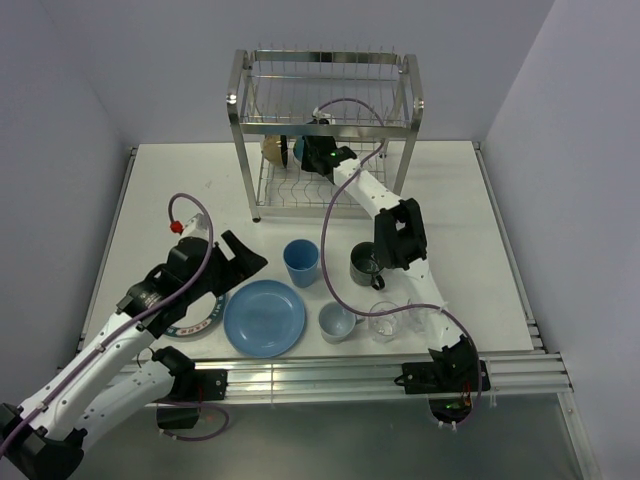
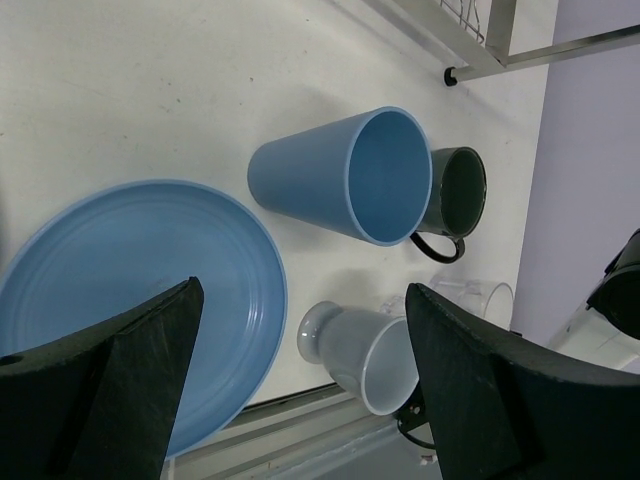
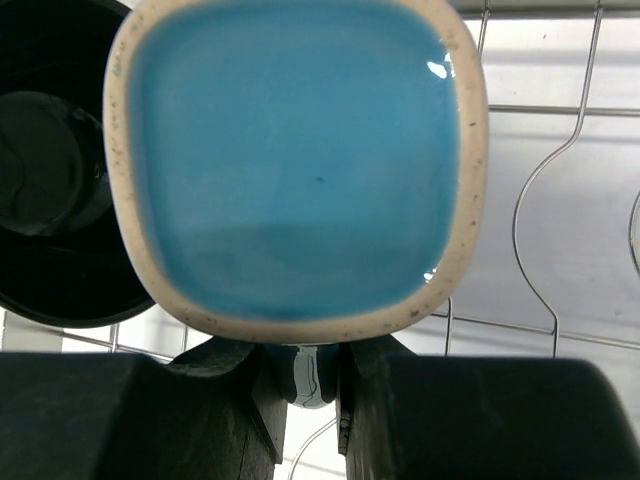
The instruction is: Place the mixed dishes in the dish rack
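Your right gripper [image 3: 303, 370] pinches teal square dish [image 3: 295, 160] inside dish rack [image 1: 240, 130], beside racked black bowl [image 3: 50, 200]. Your left gripper [image 2: 300, 300] spread over blue plate [image 2: 130, 270]. On table yet: patterned plate [image 1: 200, 325], blue tumbler [image 1: 301, 262], dark mug [image 1: 365, 265], pale blue mug [image 1: 336, 322], clear glasses [image 1: 385, 322].

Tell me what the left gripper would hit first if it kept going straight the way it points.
Most likely the tall blue tumbler, standing upright just beyond the open left gripper. The round blue plate lies partly beneath it. Depth is unclear, so with a downward tilt it could touch that first.
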`<state>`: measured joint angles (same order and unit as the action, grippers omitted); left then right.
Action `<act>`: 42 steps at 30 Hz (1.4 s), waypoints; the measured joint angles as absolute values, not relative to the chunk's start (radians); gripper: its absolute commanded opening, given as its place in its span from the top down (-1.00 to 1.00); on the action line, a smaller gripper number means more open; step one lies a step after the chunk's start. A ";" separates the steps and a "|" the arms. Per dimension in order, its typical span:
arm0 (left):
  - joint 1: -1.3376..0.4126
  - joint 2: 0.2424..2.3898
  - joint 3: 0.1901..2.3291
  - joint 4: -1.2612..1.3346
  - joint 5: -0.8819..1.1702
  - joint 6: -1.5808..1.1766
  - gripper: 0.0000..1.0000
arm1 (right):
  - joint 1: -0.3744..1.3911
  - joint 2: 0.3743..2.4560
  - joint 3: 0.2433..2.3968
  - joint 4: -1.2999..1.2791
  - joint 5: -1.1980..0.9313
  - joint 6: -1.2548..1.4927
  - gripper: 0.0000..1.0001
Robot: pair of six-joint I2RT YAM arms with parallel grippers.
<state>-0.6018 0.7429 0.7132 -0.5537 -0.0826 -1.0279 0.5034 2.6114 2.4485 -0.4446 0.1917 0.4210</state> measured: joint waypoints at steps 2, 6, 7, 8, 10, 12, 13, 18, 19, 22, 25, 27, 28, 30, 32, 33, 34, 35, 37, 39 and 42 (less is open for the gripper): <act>-0.602 0.753 0.712 -0.546 -0.074 -1.037 -0.75 | 0.503 2.611 2.453 -0.450 0.194 0.405 0.77; -0.604 0.773 0.711 -0.534 -0.057 -1.044 -0.73 | 0.503 2.611 2.456 -0.458 0.197 0.380 0.49; -0.608 0.777 0.711 -0.534 -0.057 -1.045 -0.73 | 0.503 2.611 2.457 -0.462 0.197 0.374 0.40; -0.614 0.785 0.711 -0.532 -0.054 -1.049 -0.72 | 0.504 2.611 2.457 -0.465 0.197 0.371 0.26; -0.636 0.806 0.711 -0.523 -0.053 -1.060 -0.72 | 0.504 2.611 2.464 -0.464 0.199 0.366 0.12; -0.676 0.847 0.711 -0.514 -0.054 -1.070 -0.72 | 0.504 2.611 2.469 -0.456 0.199 0.364 -0.30; -0.698 0.864 0.711 -0.513 -0.058 -1.075 -0.73 | 0.504 2.611 2.469 -0.453 0.199 0.366 -0.38; -0.801 0.938 0.725 -0.515 -0.097 -1.094 -0.73 | 0.502 2.585 2.408 -0.434 0.191 0.376 -0.54; -0.812 0.945 0.731 -0.516 -0.105 -1.095 -0.73 | 0.501 2.567 2.371 -0.424 0.185 0.385 -0.54; -0.833 0.943 0.748 -0.521 -0.131 -1.103 -0.72 | 0.498 2.486 2.217 -0.377 0.162 0.413 -0.55; -0.847 0.931 0.760 -0.522 -0.152 -1.114 -0.72 | 0.497 2.339 1.966 -0.262 0.123 0.453 -0.55; -0.859 0.917 0.764 -0.529 -0.166 -1.123 -0.72 | 0.497 2.226 1.809 -0.198 0.111 0.476 -0.55; -0.867 0.908 0.764 -0.534 -0.173 -1.128 -0.70 | 0.497 2.172 1.739 -0.162 0.101 0.484 -0.55; -0.882 0.890 0.764 -0.546 -0.186 -1.141 -0.67 | 0.498 2.104 1.672 -0.120 0.084 0.502 -0.55; -0.909 0.875 0.764 -0.555 -0.204 -1.155 -0.64 | 0.501 2.052 1.613 -0.074 0.065 0.521 -0.55; -0.923 0.873 0.766 -0.560 -0.211 -1.163 -0.64 | 0.504 2.025 1.567 -0.040 0.055 0.534 -0.55; -0.943 0.875 0.771 -0.566 -0.218 -1.170 -0.64 | 0.507 1.993 1.514 -0.021 0.043 0.547 -0.54; -0.967 0.881 0.777 -0.569 -0.231 -1.177 -0.64 | 0.509 1.969 1.476 -0.011 0.035 0.559 -0.54; -1.011 0.897 0.797 -0.585 -0.256 -1.193 -0.65 | 0.520 1.909 1.391 0.017 0.019 0.584 -0.54; -1.052 0.916 0.815 -0.588 -0.278 -1.203 -0.66 | 0.537 1.837 1.296 0.041 0.012 0.602 -0.54; -1.092 0.926 0.818 -0.592 -0.304 -1.222 -0.67 | 0.577 1.699 1.132 0.067 0.017 0.636 -0.55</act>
<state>-1.0924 0.9264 0.8185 -0.5919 -0.3042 -1.2221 0.5770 1.6989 1.1324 0.0673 0.0170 0.6357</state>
